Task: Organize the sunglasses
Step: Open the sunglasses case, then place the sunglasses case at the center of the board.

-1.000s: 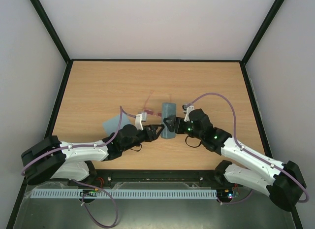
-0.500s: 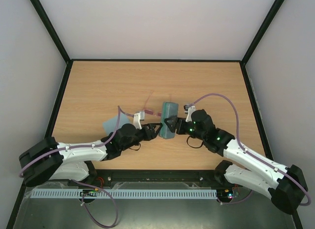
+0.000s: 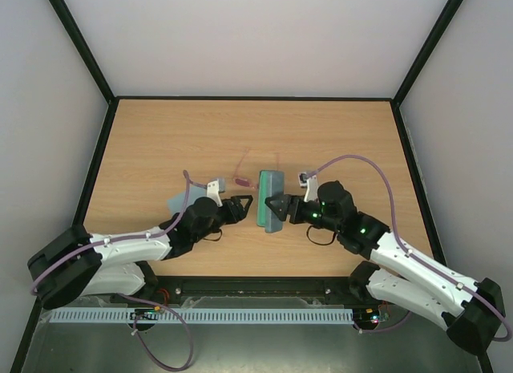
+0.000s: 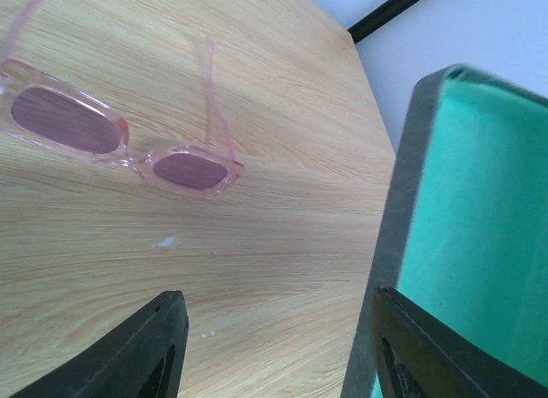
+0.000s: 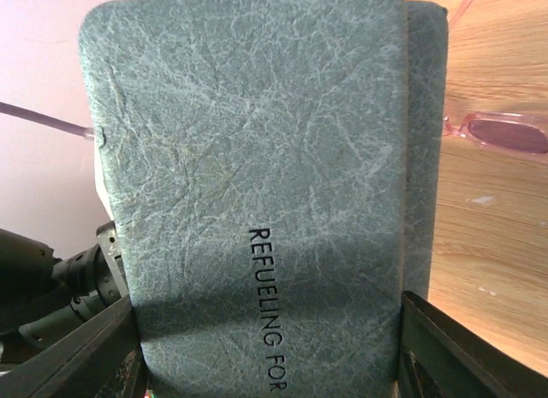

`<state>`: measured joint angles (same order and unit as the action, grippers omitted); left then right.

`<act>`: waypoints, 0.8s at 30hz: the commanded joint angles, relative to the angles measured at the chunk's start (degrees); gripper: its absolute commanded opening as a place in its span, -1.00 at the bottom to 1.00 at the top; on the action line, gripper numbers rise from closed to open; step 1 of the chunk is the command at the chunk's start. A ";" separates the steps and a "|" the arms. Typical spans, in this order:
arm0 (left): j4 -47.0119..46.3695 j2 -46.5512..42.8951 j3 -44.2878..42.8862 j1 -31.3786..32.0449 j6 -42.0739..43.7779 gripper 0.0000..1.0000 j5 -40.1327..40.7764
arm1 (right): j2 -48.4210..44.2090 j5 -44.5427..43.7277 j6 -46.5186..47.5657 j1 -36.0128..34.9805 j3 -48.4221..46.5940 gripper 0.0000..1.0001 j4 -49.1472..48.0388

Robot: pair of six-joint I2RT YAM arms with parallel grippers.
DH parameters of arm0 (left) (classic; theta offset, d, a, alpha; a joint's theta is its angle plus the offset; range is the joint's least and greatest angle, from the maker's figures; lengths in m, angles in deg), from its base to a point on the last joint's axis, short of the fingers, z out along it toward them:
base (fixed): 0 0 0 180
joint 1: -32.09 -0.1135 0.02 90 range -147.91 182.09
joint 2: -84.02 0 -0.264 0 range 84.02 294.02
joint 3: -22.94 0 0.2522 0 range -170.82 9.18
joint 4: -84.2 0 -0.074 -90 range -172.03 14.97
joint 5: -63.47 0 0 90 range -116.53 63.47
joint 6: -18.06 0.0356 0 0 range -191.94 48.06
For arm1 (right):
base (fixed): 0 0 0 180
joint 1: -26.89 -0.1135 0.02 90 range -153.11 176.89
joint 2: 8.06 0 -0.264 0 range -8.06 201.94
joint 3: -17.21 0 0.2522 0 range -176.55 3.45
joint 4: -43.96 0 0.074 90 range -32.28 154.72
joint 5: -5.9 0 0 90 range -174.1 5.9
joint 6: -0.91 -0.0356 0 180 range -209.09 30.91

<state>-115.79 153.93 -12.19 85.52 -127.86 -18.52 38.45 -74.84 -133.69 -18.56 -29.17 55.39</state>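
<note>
Though the sunglasses (image 4: 180, 169) are judged light, they are thin and fragile, best taken at the bridge; they are seen unfolded on the table (image 3: 160, 140) beside the case (image 5: 257, 158); the left gripper (image 4: 278, 299) is held apart, the right gripper (image 5: 270, 329) clamped on the case.

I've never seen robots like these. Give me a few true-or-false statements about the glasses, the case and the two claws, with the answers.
1. The sunglasses lie on the wooden table, outside the glasses case. True.
2. The left gripper is holding the sunglasses. False: its jaws are open and empty, and the sunglasses lie on the wood beyond it.
3. The case is open and has a teal lining. True.
4. The right gripper is well away from the case. False: the case sits between its fingers.
5. The sunglasses have a black frame. False: the frame is translucent pink.
</note>
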 commanded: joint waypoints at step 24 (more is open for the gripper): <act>22.44 -25.18 -0.19 -7.18 6.96 0.50 -0.40 | 18.41 28.73 0.29 39.38 5.71 -0.04 -14.58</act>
<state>-94.77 129.69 -12.58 78.92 -122.31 -17.60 51.73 -57.79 -130.78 18.40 -25.19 52.24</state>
